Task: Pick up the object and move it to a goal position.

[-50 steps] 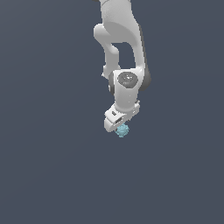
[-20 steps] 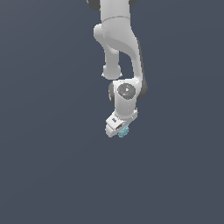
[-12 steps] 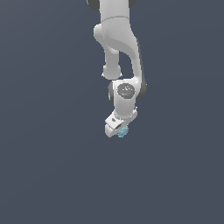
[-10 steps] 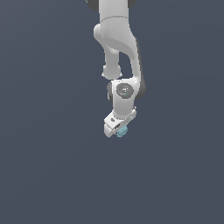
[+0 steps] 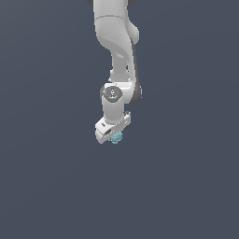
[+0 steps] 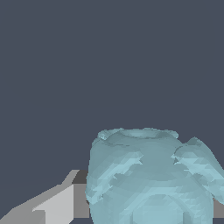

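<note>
a white arm (image 5: pixel 116 51) comes down from the top edge of the exterior view, bends at a round joint and points its gripper (image 5: pixel 113 135) downward, tilted toward that view's left. the gripper pinches the object (image 5: pixel 116 137), a small pale teal knobbly lump, at its tip. in the wrist view the object (image 6: pixel 151 179) fills the near foreground beside a grey finger (image 6: pixel 57 203). plain dark grey space surrounds the arm on every side.
</note>
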Controlling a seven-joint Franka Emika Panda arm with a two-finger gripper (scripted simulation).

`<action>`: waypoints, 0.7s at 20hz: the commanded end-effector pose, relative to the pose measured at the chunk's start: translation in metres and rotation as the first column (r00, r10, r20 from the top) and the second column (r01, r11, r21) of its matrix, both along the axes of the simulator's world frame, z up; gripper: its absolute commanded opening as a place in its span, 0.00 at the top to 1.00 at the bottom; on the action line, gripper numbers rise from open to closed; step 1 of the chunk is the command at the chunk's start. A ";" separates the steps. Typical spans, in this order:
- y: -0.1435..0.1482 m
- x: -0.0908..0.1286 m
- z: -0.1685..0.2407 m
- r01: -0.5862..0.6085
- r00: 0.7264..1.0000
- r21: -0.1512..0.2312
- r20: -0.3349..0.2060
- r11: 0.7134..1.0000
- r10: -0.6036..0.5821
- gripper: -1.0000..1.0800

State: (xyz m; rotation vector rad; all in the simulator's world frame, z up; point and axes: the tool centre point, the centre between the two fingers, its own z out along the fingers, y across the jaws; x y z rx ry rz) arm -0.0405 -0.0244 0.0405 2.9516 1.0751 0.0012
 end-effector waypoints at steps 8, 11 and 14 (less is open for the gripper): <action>-0.109 -0.021 0.000 0.001 1.000 0.000 0.000 1.000 -0.001 1.00; -0.134 -0.025 0.000 0.001 1.000 0.000 0.000 1.000 -0.001 1.00; -0.153 -0.028 0.000 0.001 1.000 0.000 0.000 1.000 -0.001 1.00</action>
